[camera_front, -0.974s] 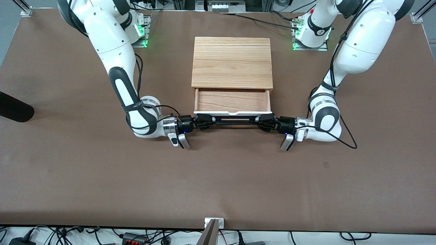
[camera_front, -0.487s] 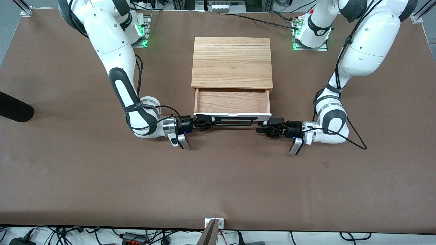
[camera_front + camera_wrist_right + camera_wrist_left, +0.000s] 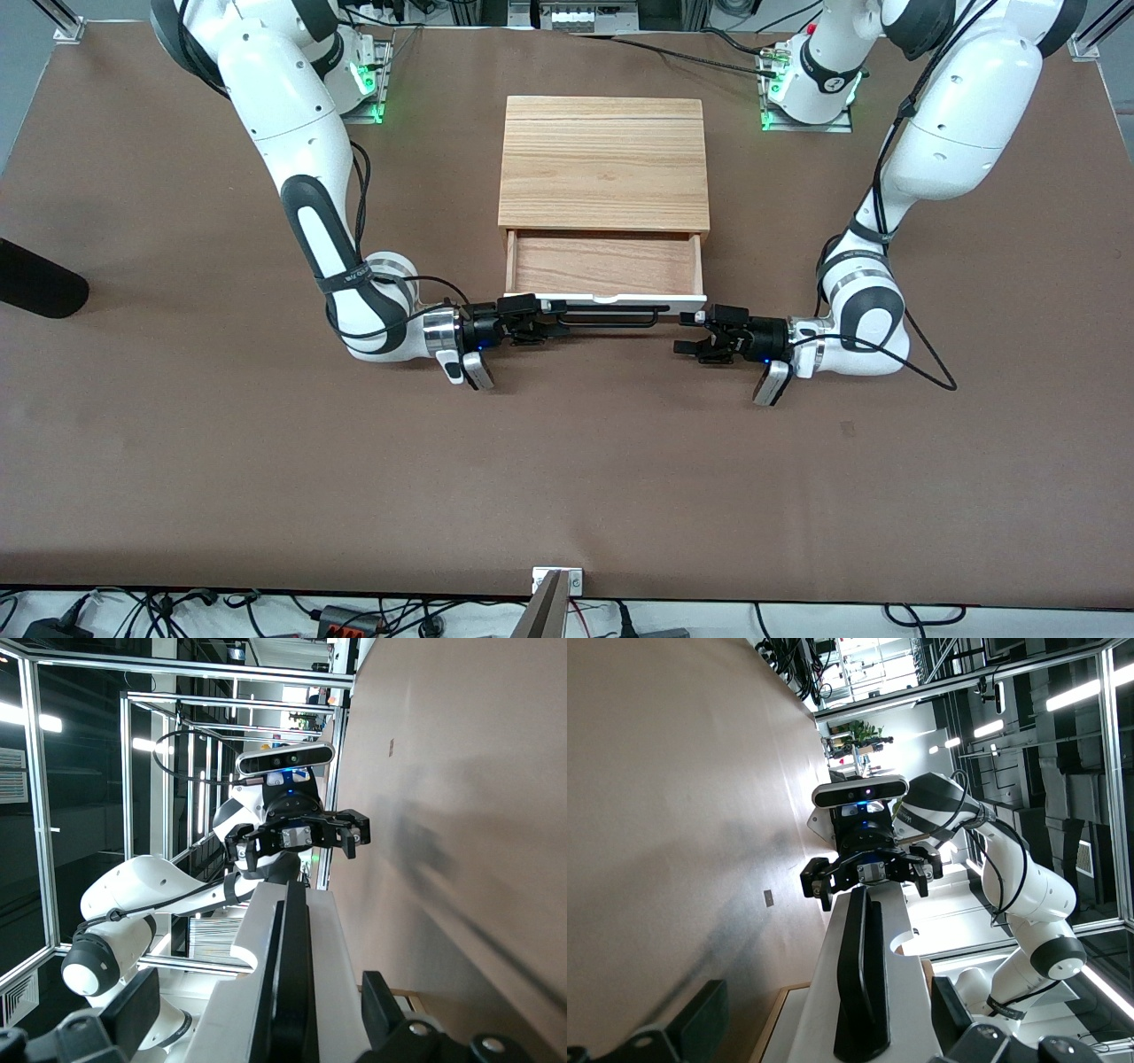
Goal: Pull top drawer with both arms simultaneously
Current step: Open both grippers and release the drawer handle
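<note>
Front view shows the top drawer (image 3: 606, 263) drawn well out of the wooden cabinet (image 3: 605, 165), its light wood floor bare and its white front nearest the camera. My right tool (image 3: 532, 319) sits at the right arm's end of the black bar handle (image 3: 611, 313), fingers apart around it, no longer gripping. My left tool (image 3: 706, 335) is off the handle, just past its other end, fingers apart and holding nothing. Both hang low over the brown surface (image 3: 567, 461). I judge the pull done; what remains is backing both arms away
</note>
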`<state>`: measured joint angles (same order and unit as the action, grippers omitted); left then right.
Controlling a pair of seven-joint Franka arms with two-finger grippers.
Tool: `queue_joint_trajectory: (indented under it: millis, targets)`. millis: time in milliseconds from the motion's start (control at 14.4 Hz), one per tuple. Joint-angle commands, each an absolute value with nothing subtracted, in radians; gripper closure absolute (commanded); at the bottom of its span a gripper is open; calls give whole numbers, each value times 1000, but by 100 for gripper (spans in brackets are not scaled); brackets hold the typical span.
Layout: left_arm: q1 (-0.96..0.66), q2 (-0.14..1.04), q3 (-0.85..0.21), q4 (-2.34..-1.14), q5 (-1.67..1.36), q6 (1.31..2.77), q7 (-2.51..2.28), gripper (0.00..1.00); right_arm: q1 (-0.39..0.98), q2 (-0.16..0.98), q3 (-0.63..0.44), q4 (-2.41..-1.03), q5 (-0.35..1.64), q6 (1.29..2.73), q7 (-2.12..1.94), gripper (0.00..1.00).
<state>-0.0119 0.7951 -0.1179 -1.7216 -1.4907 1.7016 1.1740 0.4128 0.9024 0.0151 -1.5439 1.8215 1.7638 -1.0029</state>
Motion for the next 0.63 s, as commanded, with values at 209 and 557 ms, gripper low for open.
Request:
queue_joint_trajectory:
  millis: [209,557]
  targets:
    - [47,761,-101,-1597,-1312,1622,1030,0,399,907,9,-1474,1821,1767,-925,0]
    - [143,758,-103,-1425,-988,1476,858,0,396,881,-35,-1404,1735,1763,-749,0]
